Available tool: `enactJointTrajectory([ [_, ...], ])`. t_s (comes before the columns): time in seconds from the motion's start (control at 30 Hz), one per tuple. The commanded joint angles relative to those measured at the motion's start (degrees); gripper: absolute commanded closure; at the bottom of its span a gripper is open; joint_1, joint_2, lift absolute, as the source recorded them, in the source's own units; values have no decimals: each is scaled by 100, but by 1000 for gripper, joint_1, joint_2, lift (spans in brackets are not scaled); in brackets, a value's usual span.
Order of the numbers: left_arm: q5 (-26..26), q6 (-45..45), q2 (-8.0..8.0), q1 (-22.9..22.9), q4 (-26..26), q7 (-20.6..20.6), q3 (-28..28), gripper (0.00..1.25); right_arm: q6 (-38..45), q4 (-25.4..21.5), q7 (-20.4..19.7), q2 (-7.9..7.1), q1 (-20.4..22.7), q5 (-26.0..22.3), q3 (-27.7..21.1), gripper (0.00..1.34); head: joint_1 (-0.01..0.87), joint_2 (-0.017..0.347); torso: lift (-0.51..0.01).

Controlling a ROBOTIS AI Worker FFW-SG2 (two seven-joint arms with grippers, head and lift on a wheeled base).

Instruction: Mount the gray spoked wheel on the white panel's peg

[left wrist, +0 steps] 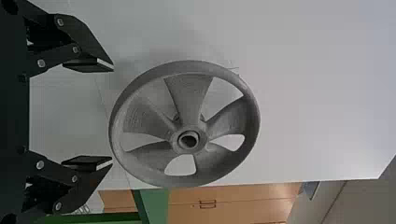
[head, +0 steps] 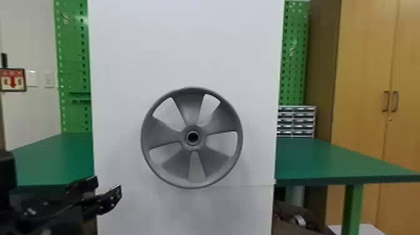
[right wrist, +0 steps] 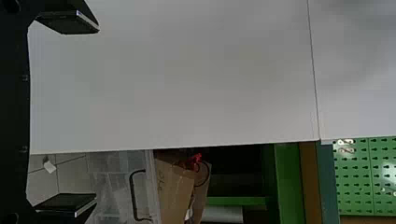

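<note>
Two green pegboards stand behind the white panel; the left one (head: 72,65) is beside a pale wall bearing a framed sign (head: 13,79) with a red arrow. Below it, the green desk (head: 53,156) reaches to the panel's left edge. In front, low at left, is the left end effector (head: 108,187), its fingers spread wide, as the left wrist view also shows.

In the middle, the white panel (head: 187,40) rises upright, a thin horizontal seam (head: 247,186) crossing its lower part. The gray spoked wheel (head: 187,107) is upright on the panel's face, apart from the left end effector, with five broad spokes around a hub (head: 192,126); whether the peg fills the hub's dark center cannot be told.

To the right, the desk continues, with a small-drawer organizer (head: 296,122) by the right pegboard (head: 293,62), and then a wooden cabinet (head: 359,93). In the right wrist view, the right end effector (right wrist: 97,114) faces the panel with its fingers far apart; a clear plastic bin (right wrist: 114,186) and cardboard (right wrist: 173,186) are beyond the panel's edge.
</note>
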Motion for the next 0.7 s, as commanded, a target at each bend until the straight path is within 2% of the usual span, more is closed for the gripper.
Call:
enactJointTrajectory([
  [0.0, -29, 0, -9, 3, 0, 0, -21, 536, -18, 33, 0, -6, 5, -15, -3, 38, 121, -8, -429],
  [0.67, -37, 0, 0, 3, 0, 0, -48, 535, -106, 130, 26, -6, -22, -15, 50, 41, 121, -8, -428],
])
